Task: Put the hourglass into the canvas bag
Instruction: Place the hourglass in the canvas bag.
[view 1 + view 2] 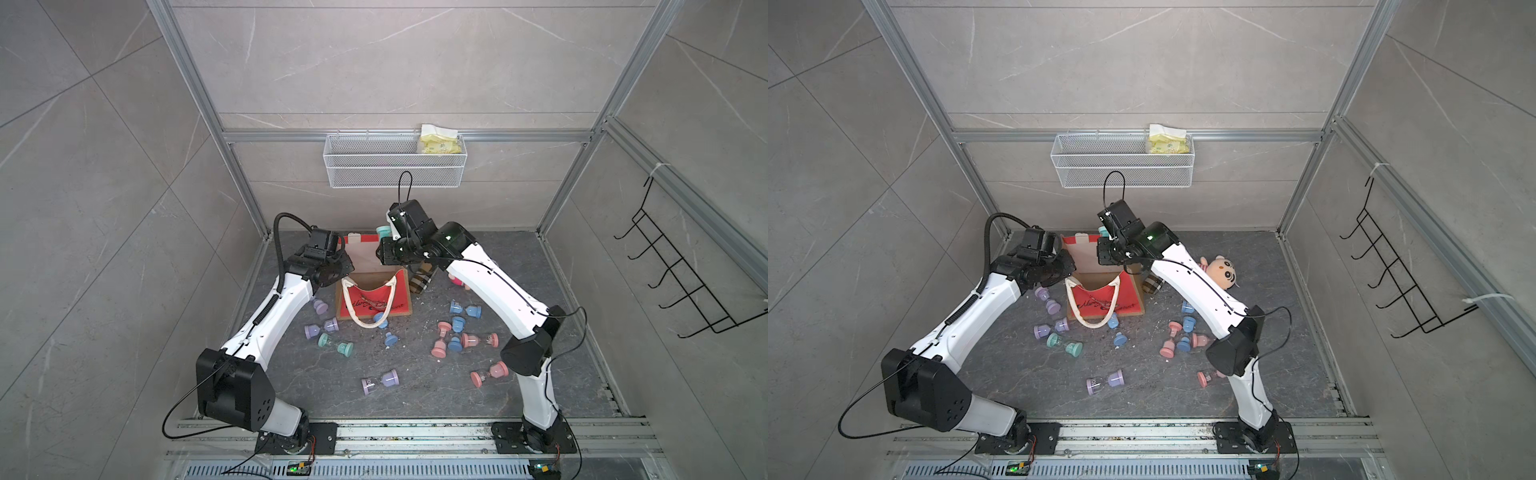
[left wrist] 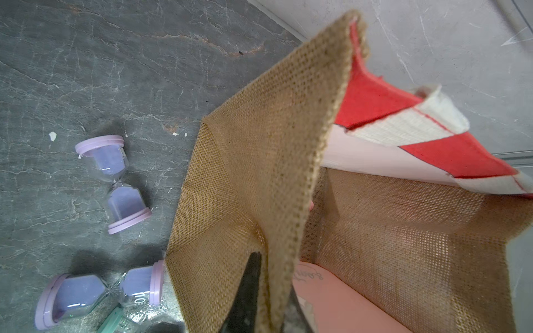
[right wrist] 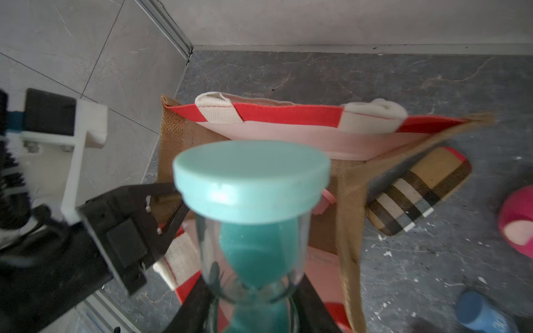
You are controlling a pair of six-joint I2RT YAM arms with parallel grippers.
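Teal hourglass (image 3: 251, 184) gripped at its waist by your right tool (image 3: 251, 291) over the canvas bag (image 3: 288, 115); left tool (image 2: 271, 297) pinches the burlap side (image 2: 259, 173), propping the mouth open.

Scattered hourglasses (image 1: 380, 381), canvas bag (image 1: 374, 300) on floor (image 1: 419, 399)

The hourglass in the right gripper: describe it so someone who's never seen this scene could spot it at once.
Start at the red canvas bag with burlap sides, open near the back wall. Over its mouth the right gripper is shut on the hourglass at its waist. It alone is off the floor, teal-capped with teal sand; the other hourglasses lie scattered below.
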